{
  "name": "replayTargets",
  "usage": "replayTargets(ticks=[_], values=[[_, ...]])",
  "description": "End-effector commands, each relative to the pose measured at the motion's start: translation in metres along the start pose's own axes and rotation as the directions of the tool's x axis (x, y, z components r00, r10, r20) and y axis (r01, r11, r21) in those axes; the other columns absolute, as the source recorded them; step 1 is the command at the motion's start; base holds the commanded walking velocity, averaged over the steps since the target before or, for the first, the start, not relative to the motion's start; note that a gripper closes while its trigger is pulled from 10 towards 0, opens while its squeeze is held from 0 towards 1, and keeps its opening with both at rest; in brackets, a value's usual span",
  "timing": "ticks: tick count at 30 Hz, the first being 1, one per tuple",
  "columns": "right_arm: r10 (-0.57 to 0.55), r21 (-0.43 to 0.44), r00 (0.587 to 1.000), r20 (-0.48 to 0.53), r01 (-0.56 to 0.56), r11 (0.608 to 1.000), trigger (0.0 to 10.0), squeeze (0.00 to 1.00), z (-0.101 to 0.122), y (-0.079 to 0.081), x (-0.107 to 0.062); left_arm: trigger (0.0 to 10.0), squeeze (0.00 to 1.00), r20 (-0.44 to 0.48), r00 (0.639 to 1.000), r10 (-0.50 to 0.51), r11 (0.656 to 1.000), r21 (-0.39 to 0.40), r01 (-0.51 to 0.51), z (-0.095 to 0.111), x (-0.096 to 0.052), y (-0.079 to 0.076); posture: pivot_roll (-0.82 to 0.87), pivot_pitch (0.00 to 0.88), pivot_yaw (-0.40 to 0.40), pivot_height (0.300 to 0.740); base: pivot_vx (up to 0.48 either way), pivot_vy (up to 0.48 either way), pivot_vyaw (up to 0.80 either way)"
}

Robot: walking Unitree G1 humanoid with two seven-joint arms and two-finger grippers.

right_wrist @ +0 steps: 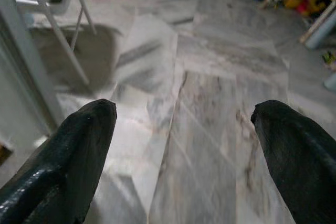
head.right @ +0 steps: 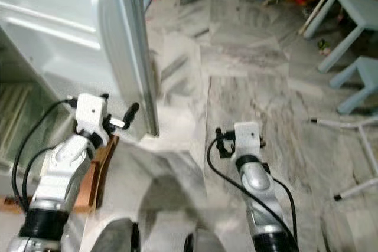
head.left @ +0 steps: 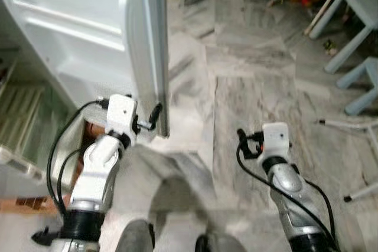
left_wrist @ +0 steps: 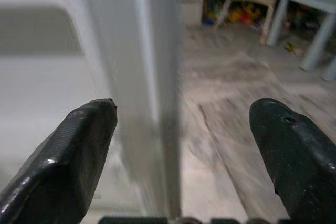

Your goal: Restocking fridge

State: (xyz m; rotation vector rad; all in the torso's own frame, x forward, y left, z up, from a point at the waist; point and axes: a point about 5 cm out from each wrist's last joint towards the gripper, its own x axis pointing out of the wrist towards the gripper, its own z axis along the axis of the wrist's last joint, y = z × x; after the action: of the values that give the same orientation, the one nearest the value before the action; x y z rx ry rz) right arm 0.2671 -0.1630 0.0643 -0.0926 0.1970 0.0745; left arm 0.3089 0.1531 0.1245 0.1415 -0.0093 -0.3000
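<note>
With its fingers spread wide and nothing between them, the left gripper (left_wrist: 181, 145) is near the free edge of the fridge door (head.left: 94, 33): both fingers are on the inner-liner side. No contact is visible; the edge is beyond the fingers. Likely reason: it is lined up to swing the door by its edge, though which way can't be told from this.

The head views put that gripper low on the door, near its bottom corner, arm bent up from the left.

The right gripper (right_wrist: 184, 150) is also wide open and empty, aimed at bare marble floor (head.left: 254, 98), well apart from the door. It looks parked clear of the door's arc.

The door stands open, liner with moulded shelf ridges facing the robot. The fridge interior (head.left: 26, 122) is to the left, glass shelves blurred; contents can't be made out. No stock item in either gripper.

Blue table (head.left: 360, 4) and toys lie far right, well clear.
</note>
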Motion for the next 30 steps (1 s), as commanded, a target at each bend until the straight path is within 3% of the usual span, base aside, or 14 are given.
replayTargets(ticks=[1, 6, 10, 13, 19, 24, 30], values=[[0.013, 0.005, 1.0, 0.007, -0.013, 1.0, 10.0, 0.0, 0.001, 0.005, 0.001, 10.0, 0.0, -0.026, 0.999, 0.035, 0.999, 0.01, -0.034, -0.005, 0.004, 0.007, 0.09, 0.101, -0.087, 0.74, 0.48, 0.0, 0.0], [0.007, 0.004, 1.0, 0.011, -0.007, 1.0, 10.0, 0.0, 0.001, 0.005, 0.002, 10.0, 0.0, -0.014, 0.999, 0.033, 0.999, 0.024, -0.033, 0.0, 0.018, 0.006, 0.08, 0.096, -0.08, 0.74, 0.48, 0.0, 0.0], [-0.002, 0.005, 1.0, 0.016, 0.002, 1.0, 10.0, 0.0, 0.002, 0.005, 0.003, 10.0, 0.0, 0.005, 1.0, 0.014, 0.999, 0.031, -0.014, 0.008, 0.041, -0.002, 0.08, 0.096, -0.075, 0.74, 0.48, 0.0, 0.0], [-0.007, 0.005, 1.0, 0.019, 0.007, 1.0, 10.0, 0.0, 0.002, 0.004, 0.003, 10.0, 0.0, 0.014, 1.0, -0.014, 0.999, 0.036, 0.014, 0.012, 0.05, -0.009, 0.07, 0.095, -0.071, 0.74, 0.48, 0.0, 0.0], [-0.017, 0.004, 1.0, 0.016, 0.017, 1.0, 10.0, 0.0, 0.0, 0.003, 0.002, 10.0, 0.0, 0.001, 1.0, -0.031, 0.998, 0.049, 0.031, 0.006, 0.056, -0.014, 0.07, 0.096, -0.067, 0.74, 0.48, 0.0, 0.0], [-0.019, 0.005, 1.0, 0.015, 0.019, 1.0, 10.0, 0.0, -0.001, 0.003, 0.002, 10.0, 0.0, -0.026, 1.0, 0.004, 0.999, 0.053, -0.002, -0.004, 0.05, -0.004, 0.07, 0.093, -0.065, 0.74, 0.474, 0.0, 0.0], [-0.017, 0.007, 1.0, 0.01, 0.017, 1.0, 10.0, 0.0, -0.003, 0.004, 0.002, 10.0, 0.0, -0.034, 0.996, 0.085, 0.994, 0.068, -0.083, -0.02, 0.024, 0.014, 0.08, 0.097, -0.069, 0.74, 0.06, 0.0, 0.0]])
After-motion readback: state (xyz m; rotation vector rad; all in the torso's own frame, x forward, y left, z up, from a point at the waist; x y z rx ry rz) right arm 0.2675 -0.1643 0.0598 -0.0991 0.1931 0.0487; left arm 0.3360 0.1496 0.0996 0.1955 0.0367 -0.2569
